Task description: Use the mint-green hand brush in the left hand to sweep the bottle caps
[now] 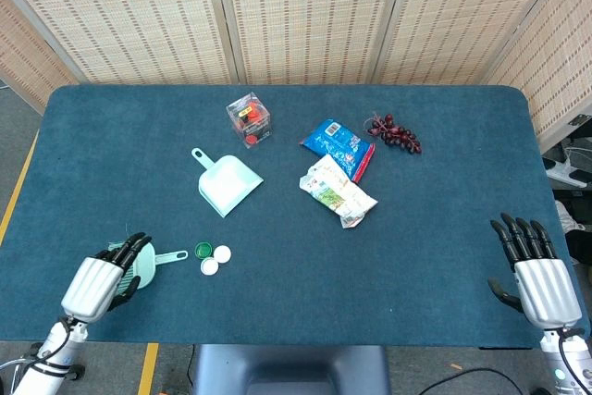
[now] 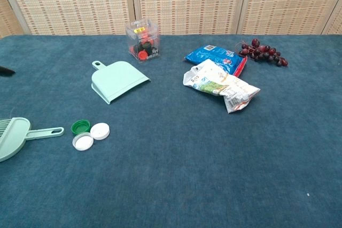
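Brush [image 1: 141, 263] head under left hand [image 1: 100, 284]; caps [image 1: 212, 258] just right.

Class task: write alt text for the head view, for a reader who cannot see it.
The robot's left hand hovers over a mint-green hand brush on a blue table, beside three bottle caps. A matching dustpan lies behind; the right hand rests open.

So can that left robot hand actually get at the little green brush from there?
Probably yes: the left robot hand is already over the brush, with nothing lying between them; the caps sit clear beside the handle.
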{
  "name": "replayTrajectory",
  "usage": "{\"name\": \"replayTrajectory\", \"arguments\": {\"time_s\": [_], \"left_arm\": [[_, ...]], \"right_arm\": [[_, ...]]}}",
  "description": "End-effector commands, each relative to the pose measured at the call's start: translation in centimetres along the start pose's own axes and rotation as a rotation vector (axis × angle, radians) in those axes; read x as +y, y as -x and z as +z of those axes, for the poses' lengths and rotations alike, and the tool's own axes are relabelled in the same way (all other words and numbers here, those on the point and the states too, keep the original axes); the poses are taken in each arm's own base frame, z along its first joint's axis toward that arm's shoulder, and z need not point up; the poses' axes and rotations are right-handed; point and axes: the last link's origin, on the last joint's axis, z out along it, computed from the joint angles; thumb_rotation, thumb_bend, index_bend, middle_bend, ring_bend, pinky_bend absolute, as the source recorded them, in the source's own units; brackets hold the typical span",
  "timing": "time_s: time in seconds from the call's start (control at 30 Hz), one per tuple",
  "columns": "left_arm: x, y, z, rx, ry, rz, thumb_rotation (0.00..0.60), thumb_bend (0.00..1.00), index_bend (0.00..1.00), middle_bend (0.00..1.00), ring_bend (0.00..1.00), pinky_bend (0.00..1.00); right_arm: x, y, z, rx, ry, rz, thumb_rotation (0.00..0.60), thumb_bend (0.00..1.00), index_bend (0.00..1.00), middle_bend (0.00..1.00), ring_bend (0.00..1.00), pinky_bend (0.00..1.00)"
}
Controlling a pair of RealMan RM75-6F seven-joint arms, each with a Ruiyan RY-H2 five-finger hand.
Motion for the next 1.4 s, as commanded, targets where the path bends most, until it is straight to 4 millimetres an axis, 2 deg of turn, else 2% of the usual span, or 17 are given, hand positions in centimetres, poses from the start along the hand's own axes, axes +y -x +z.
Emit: {"name": "replayTrajectory", "arguments": {"time_s": [0.03,0.33,0.97,1.23,1.4], "left_arm": [[0.6,2.1,2.7,-0.074,-0.034,0.062,0.6,0.42,0.27,0.35,0.74,0.83],[1.5,3.8,4.7,-0.11,-0.09,0.118,0.6,0.4,0.29,0.4,0.75,0.84],[1.8,7.2,5.6,-0.163,-0.122,0.254,0.6,0.38,0.32,0.4,0.75,0.84],[2.8,7.6,6.3,-0.147,-0.09,0.282,0.6,0.37,0.32,0.4,0.75,0.84],[3.0,7.9,6.6,-0.141,-0.09,0.326,0.6,0.37,0.37,0.44,0.76,0.84]], "right_arm": [[0.1,-0.1,-0.1,0.01,0.026,0.001,0.6,0.18,0.0,0.0,0.0,0.0],[0.2,-0.1,-0.1,-0.001,0.033,0.0,0.6,0.18,0.0,0.0,0.0,0.0],[0.2,-0.5,-0.5,0.001,0.027,0.011,0.6,0.18,0.0,0.0,0.0,0.0],[0.2,-0.5,-0.5,-0.006,0.031,0.013,0.6,0.18,0.0,0.0,0.0,0.0],[0.3,-0.7,-0.5,-0.003,0.033,0.017,0.6,0.18,0.0,0.0,0.0,0.0]]}}
